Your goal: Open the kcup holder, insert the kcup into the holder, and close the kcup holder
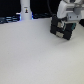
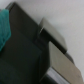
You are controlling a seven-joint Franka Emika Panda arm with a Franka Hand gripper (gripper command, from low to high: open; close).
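Observation:
The kcup holder (image 1: 62, 31) is a black box at the exterior view's upper right, standing on the white table. My gripper (image 1: 65, 24) hangs right over it, its fingers down at the box's top; blur hides whether they are open or shut. In the wrist view the kcup holder (image 2: 30, 55) fills the picture, and a grey-faced block (image 2: 59, 44) stands out from its dark body. A blurred teal-green shape (image 2: 6, 27), the covering of one of my fingertips, sits close to the camera. Whether my fingers hold the kcup does not show.
A white upright cylinder with a blue glow (image 1: 25, 11) stands at the back, towards the exterior view's left. Dark equipment lines the table's (image 1: 35, 55) far edge behind it.

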